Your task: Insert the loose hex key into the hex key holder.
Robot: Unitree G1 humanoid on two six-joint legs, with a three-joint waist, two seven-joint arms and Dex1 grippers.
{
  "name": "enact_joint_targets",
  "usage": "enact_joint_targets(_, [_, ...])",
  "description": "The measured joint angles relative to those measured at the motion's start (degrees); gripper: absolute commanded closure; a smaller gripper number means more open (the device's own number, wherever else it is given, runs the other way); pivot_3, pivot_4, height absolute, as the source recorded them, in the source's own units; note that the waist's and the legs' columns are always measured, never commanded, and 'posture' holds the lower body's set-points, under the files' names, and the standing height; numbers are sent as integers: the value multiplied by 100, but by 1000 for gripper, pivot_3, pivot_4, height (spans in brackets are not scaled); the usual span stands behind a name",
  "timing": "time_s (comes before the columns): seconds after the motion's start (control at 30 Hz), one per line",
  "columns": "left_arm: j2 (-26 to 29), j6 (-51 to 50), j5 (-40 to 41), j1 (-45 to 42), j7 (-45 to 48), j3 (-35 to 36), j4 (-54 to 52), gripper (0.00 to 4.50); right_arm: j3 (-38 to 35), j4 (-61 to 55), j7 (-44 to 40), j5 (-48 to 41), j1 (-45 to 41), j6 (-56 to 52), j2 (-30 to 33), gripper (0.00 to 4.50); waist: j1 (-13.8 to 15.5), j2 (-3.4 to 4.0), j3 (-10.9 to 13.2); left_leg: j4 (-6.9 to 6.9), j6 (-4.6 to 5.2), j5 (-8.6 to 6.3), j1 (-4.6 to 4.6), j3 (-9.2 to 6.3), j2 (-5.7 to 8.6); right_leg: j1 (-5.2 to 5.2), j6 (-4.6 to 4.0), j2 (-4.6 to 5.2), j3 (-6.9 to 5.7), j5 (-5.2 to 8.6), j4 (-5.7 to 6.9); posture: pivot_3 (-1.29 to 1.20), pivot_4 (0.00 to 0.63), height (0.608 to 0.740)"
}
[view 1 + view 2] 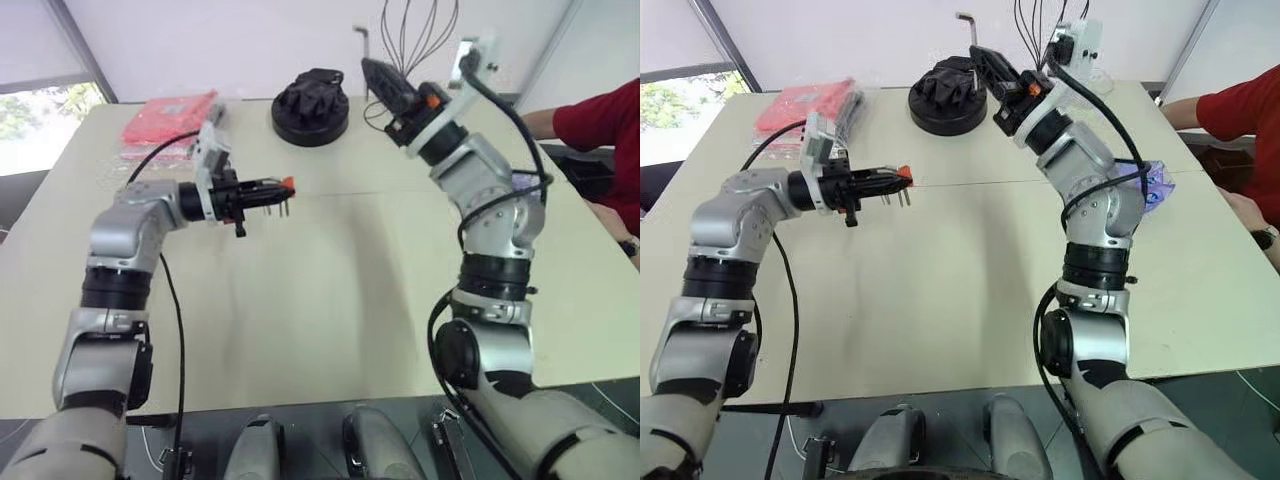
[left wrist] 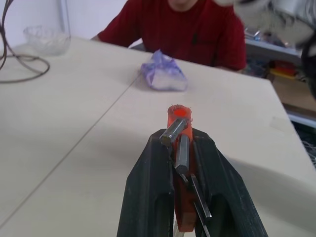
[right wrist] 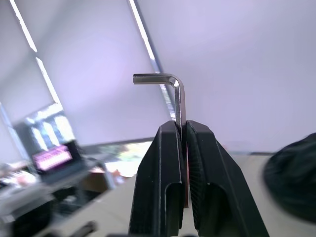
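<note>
The left gripper (image 1: pixel 268 193) is pressed together on the hex key holder (image 2: pixel 178 163), an orange-red block carried clear above the table (image 1: pixel 330 290), with the block's thin metal keys poking out from the side of the black fingers (image 2: pixel 148 197). The right gripper (image 3: pixel 183 129) is raised higher than the holder and off to the holder's right, angled upward, and its two fingers pinch the long leg of the loose hex key (image 3: pixel 175 91), whose bent short leg stands free above the fingertips. Key and holder are well apart. Beyond the holder, toward the far edge of the table, sits a black round object (image 1: pixel 311 107), and farther to the holder's left lies a red flat packet (image 1: pixel 168 120). A person in a red shirt (image 2: pixel 182 29) sits at the table's right side, near a small purple bundle (image 2: pixel 163 74)
</note>
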State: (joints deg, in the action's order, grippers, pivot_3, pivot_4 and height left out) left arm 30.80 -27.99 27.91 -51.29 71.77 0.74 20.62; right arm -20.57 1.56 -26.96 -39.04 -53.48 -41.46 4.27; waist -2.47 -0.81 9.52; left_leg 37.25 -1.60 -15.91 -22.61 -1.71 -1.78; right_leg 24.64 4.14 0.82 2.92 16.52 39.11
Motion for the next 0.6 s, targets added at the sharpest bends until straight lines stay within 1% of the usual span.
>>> enact_joint_targets(0.13, [-246, 6, -3, -485, 223, -16, 483, 4500, 169, -472, 199, -462, 218, -229, -199, 4433, -4, 1, 1, 0, 0, 0, -1, 0, 2, 0, 0, -4, -1, 0, 0, 0, 150, 740])
enact_joint_targets(0.27, [-462, 6, 9, -952, 398, -7, 841, 4500, 355, -618, 318, -588, 341, -189, -265, 4433, -17, 1, 1, -3, 0, 0, 0, 0, 2, 0, 0, -8, 0, 0, -1, 0, 150, 740])
enact_joint_targets(0.43, [-655, 117, -12, -1023, 539, -6, 1083, 4500, 434, -620, 539, -735, 426, -138, -358, 4433, -27, 2, 1, -4, 0, 0, 2, 0, -1, 2, 0, -11, 2, 0, 0, 0, 150, 740])
enact_joint_targets(0.6, [-732, 211, -43, -1024, 580, -3, 1134, 4500, 586, -648, 645, -856, 568, -137, -437, 4433, -12, 2, 1, -4, 0, 0, 0, 0, -1, 2, 0, -10, 2, 0, -1, 0, 150, 740])
